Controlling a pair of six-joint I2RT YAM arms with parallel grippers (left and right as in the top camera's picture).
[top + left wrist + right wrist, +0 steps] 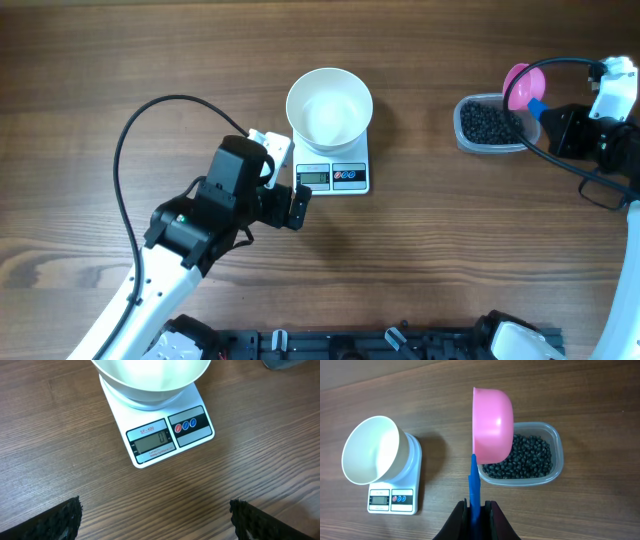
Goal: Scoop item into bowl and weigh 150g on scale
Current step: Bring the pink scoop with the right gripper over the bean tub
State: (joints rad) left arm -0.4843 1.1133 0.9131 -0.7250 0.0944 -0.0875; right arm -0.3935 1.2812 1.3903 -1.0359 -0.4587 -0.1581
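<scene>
As seen from overhead, table (420,260): brown wood grain across the whole view.
Scale (333,178): flat, white, rectangular, set mid-table with its display edge toward the arms.
Display (152,440): grey, reading 0, with three small round buttons (186,425) just beside it.
Bowl (329,105): round, plain white, seated on the scale platform and overhanging its far part; interior smooth and white.
Item (525,455): small black beans heaped in the clear tub (559,450), to the right of bowl and scale and well apart from both.
Scoop (492,425): pink, tipped on edge, rounded back toward the right wrist camera; overlapping the tub's left end in that view, at the tub's far right corner from overhead; contact with the beans impossible to tell, contents hidden.
Handle (473,480): blue, thin, running from the scoop straight down into the grip.
Right gripper (476,515): jaws clamped tight on the blue handle, near the right table edge, just beside the tub.
Left gripper (160,522): jaws spread fully apart, over bare wood just beside the scale's front left corner, touching neither scale nor bowl.
</scene>
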